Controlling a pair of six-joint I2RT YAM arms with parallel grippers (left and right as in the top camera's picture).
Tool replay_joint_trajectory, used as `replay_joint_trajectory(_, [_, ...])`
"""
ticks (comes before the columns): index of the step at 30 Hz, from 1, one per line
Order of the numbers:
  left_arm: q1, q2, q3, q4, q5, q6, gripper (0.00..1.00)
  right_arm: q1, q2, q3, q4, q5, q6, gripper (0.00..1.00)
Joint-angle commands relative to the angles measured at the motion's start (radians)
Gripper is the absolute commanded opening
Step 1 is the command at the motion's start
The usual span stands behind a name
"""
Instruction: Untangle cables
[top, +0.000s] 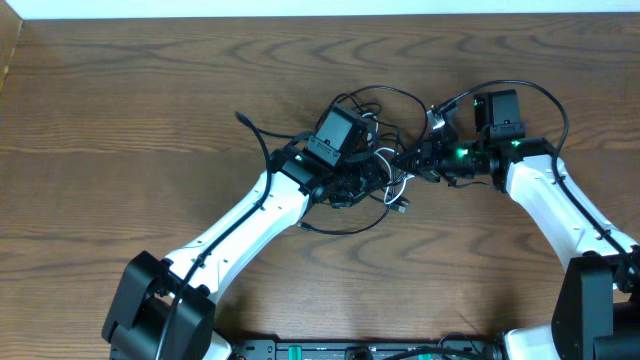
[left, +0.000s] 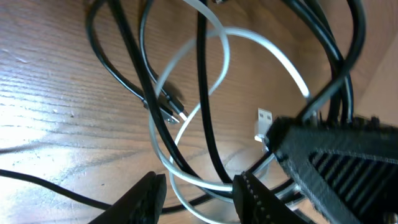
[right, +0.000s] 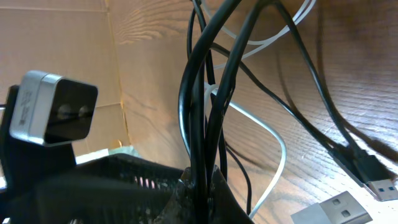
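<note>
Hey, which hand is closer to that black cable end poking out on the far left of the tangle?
Left. The left hand sits just right of that cable end; the right hand grips black cables farther right again.

A: Where do the cables (top: 385, 178) lie?
B: Mid-table, in one tangled heap, with loops spilling outward.
A: Colours?
B: Several thin black cords (left: 205, 112) cross one white cord (left: 225, 50) looping among them. A silver USB plug (left: 264, 121) rests on the wood.
</note>
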Motion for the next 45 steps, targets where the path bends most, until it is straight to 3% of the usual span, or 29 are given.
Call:
replay_joint_trajectory(1, [0.000,0.013,0.012,-0.004,-0.079,-0.115,0.36,-0.001,-0.001,0.000,0.003,-0.054,0.012,0.01])
replay_joint_trajectory(8, [0.000,0.013,0.012,-0.003,-0.168,-0.233,0.35,0.000,-0.001,0.000,0.003,-0.055,0.012,0.01])
replay_joint_trajectory(25, [-0.029,0.048,0.012,-0.002,-0.174,-0.263,0.34,0.000,-0.001,0.000,0.010,-0.076,0.012,0.01])
replay_joint_trajectory(31, [-0.026,0.048,0.012,-0.003,-0.175,-0.262,0.08,-0.001,-0.001,0.000,0.007,-0.076,0.011,0.01])
replay_joint_trajectory(45, [0.037,0.047,0.012,-0.012,-0.135,-0.166,0.08,-0.012,-0.001,0.000,-0.003,-0.032,0.010,0.01])
